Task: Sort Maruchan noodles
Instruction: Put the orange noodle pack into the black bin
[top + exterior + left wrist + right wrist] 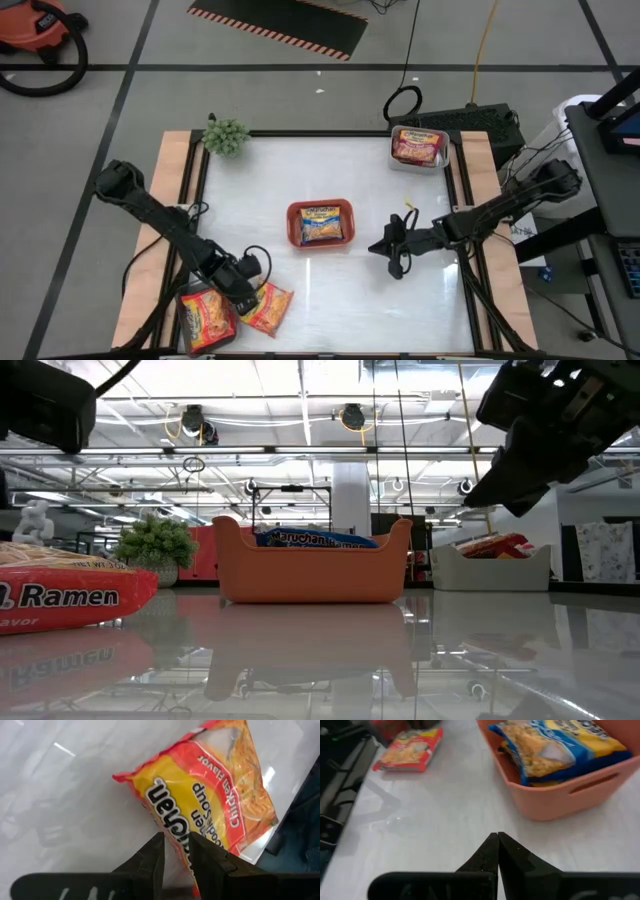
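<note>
An orange-yellow Maruchan packet [268, 308] [210, 805] lies flat near the table's near-left corner. My left gripper [243, 283] [176, 845] is at its edge, fingers partly open above it. Another orange packet lies beside it at the near-left corner. A blue-yellow packet [322, 222] [560, 745] sits in the orange tray [294, 232] [310, 575] at mid-table. A red-pink packet [418, 146] rests in the grey tray [443, 158] at the far right. My right gripper [388, 250] [498, 840] hovers shut, right of the orange tray, holding nothing. My left gripper hovers over the orange-yellow packet by its long side edge [172, 832], near the printed brand name, its two fingers apart. The fingers [155, 855] come from above, slanting down. The packet lies flat on the table under them.
A small green plant [226, 135] [155, 545] stands at the far-left corner. Wooden rails [170, 180] run along both sides of the white table. Bare tabletop stretches between the orange tray and the near edge [350, 310].
</note>
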Controlling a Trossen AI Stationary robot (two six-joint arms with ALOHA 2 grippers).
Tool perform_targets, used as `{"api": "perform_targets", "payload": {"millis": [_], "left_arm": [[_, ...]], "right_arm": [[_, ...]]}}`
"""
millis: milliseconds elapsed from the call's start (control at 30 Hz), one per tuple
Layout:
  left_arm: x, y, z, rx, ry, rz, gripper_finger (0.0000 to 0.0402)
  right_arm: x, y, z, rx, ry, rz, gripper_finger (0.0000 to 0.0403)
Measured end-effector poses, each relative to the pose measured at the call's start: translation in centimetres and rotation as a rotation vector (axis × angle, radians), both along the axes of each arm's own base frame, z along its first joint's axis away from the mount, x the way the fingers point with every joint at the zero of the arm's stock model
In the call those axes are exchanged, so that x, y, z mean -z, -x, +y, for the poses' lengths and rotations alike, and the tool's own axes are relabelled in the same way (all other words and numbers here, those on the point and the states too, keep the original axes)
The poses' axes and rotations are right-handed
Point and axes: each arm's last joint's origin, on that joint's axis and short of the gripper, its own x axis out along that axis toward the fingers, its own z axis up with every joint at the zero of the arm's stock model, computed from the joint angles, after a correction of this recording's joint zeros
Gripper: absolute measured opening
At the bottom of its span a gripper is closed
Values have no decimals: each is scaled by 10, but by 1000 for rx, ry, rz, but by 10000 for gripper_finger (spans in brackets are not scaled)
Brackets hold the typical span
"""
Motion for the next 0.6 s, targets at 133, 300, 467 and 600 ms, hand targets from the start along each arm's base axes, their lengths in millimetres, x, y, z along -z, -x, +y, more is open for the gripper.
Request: {"api": "perform_targets", "payload": {"millis": [133, 300, 467, 600], "left_arm": [[0, 2, -7, -1, 6, -22, 93], [0, 4, -9, -36, -21, -47, 93], [1, 5, -8, -44, -43, -51, 93], [7, 3, -6, -49, -74, -21, 93]], "right_arm": [[-1, 1, 5, -21, -4, -10, 0], [-2, 1, 7, -34, -1, -22, 0], [-2, 1, 7, -40, 9, -23, 0], [-2, 1, 7, -43, 14, -23, 0]]}}
